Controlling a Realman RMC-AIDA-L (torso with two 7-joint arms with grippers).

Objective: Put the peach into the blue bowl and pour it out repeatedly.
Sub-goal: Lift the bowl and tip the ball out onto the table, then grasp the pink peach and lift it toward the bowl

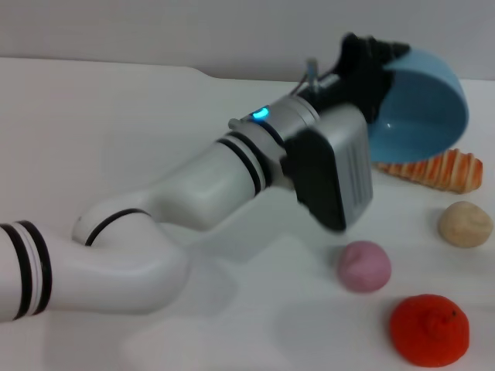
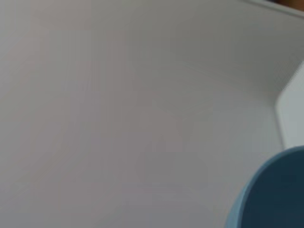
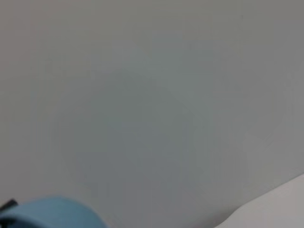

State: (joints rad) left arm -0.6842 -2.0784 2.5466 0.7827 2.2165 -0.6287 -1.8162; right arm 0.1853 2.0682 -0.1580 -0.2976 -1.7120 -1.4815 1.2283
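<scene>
Tilting the blue bowl (image 1: 421,100) on its side, left gripper (image 1: 371,66) clamping its rim | peach (image 1: 363,266) lying on the table (image 1: 116,131) below the gripper, out of the bowl | risk: bowl slipping from the rim pinch while tipped, dropping onto the bread roll (image 1: 441,170).

From the head we look forward and down across the white table (image 1: 116,139), seeing the whole work area from some way off. Our left wrist camera faces mostly bare grey-white surface, with the blue bowl (image 2: 273,194) close at its edge. Our right wrist camera catches the same bowl's rim (image 3: 50,213), also seen from the head (image 1: 421,97).
</scene>
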